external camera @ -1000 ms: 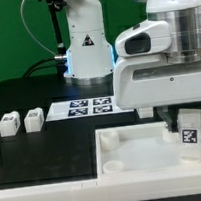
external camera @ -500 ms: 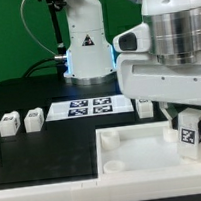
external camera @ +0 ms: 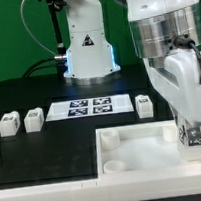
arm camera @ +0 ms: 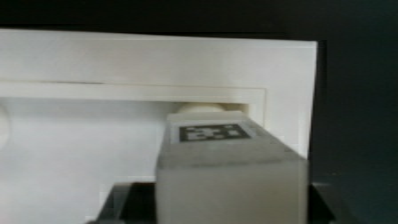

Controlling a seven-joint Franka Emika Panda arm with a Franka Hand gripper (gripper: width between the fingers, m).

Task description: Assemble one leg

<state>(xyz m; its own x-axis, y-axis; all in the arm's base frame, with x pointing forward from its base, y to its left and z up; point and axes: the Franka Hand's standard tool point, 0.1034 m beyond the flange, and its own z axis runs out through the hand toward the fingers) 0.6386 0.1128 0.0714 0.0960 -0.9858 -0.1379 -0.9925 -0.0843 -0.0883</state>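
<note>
My gripper (external camera: 192,129) is shut on a leg (external camera: 194,136), a small white post with a black-and-white tag. It holds the leg at the exterior view's right, over the near right corner of the large white tray-like piece (external camera: 134,153). In the wrist view the leg (arm camera: 222,165) fills the space between the dark fingers (arm camera: 128,203), with its tag facing the camera. Its tip is right by a round corner socket (arm camera: 210,103) of the tray-like piece (arm camera: 107,120). I cannot tell whether the tip touches the socket.
Two loose legs (external camera: 9,124) (external camera: 32,120) stand on the black table at the exterior view's left, and a third (external camera: 144,106) behind the tray-like piece. The marker board (external camera: 89,107) lies in front of the robot base (external camera: 88,44). A round socket (external camera: 111,138) shows at the tray-like piece's far left corner.
My wrist has turned about its axis and the leg has turned with it. The leg has stayed at about the same height over the tray-like piece's corner. The loose legs have not moved.
</note>
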